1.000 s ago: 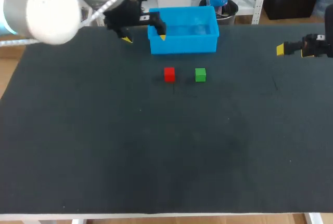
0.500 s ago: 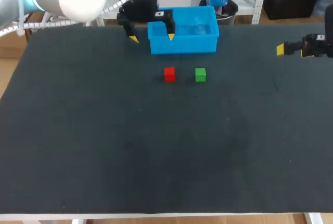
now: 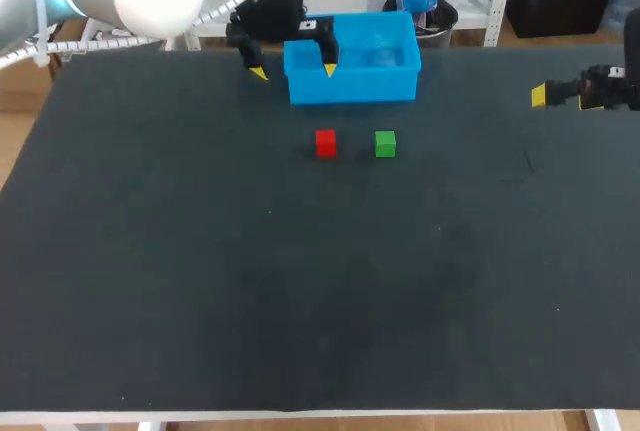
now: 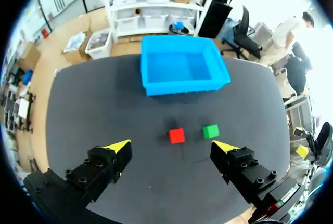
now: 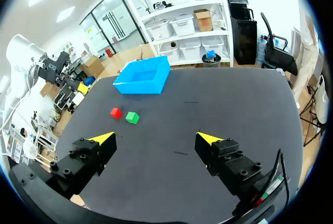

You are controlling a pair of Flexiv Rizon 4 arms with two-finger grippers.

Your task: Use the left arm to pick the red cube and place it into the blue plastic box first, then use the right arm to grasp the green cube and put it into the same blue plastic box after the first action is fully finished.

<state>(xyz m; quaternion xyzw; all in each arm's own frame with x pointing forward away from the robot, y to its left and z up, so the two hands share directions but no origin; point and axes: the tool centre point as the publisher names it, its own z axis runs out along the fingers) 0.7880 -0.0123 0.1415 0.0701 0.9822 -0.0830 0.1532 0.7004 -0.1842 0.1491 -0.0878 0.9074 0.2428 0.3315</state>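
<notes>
Red cube (image 3: 325, 143): flat on the desk (image 3: 300, 301), around mid-width, in the far half. Not yet lifted, so you are at the first step.

Green cube (image 3: 385, 144): just to the red cube's right, apart from it with a strip of desk between. That strip looks wide enough, in my judgement, for one finger to come down without nudging the green one.

Blue plastic box (image 3: 352, 86): farther back, behind both cubes, open side up. No cube shows inside it. Short carry from either cube.

Left end effector (image 3: 293, 71): hangs high by the box's left end, fingers wide apart, nothing in them. In its wrist view the red cube lies ahead of it, roughly on the line between the fingers, so it is fairly well lined up for a descent.

Right end effector (image 5: 155, 138): parked at the desk's right edge, well apart from the cubes, fingers spread, holding nothing. Sensible place to wait its turn.

Desk: dark, matte, flat.
</notes>
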